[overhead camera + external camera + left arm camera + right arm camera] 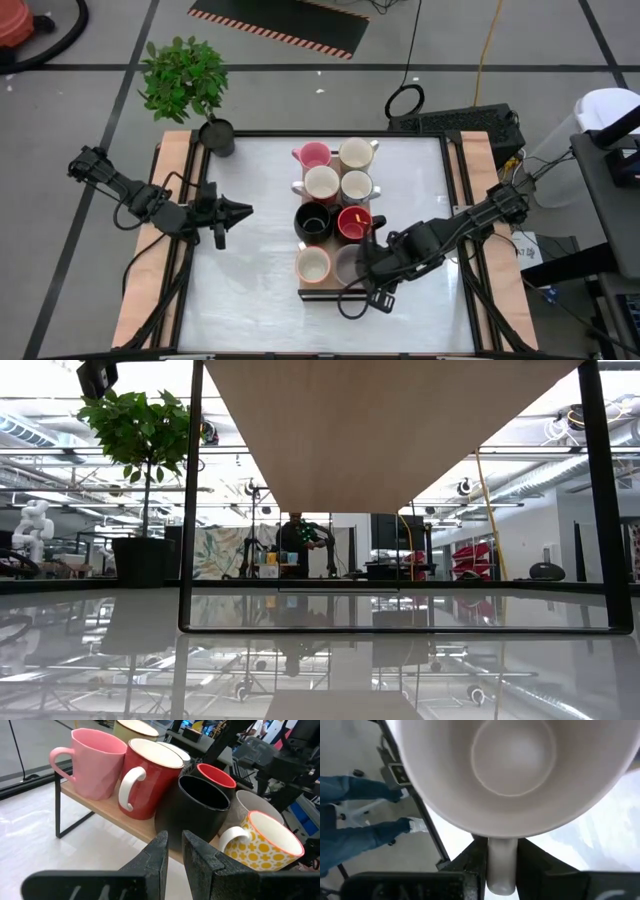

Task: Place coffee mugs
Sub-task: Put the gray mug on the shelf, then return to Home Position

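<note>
On the wooden rack (pixel 318 291) at the table's (pixel 250 300) centre stand eight coffee mugs (pixel 321 183) in two columns of four, filling it. At its near right corner, the right gripper (pixel 500 865) clamps the grey mug's (pixel 515 775) handle. Left of the rack, over bare tabletop, the left gripper (pixel 172 852) hangs, fingers nearly together.

The left arm is reaching in from the table's left side, its left gripper (pixel 240 211) pointing toward the centre with fingers (pixel 159 855) nearly together, gripping nothing. The right arm is stretching in diagonally from the right, right gripper (pixel 366 262) pinching a handle between its fingers (pixel 475 857).
</note>
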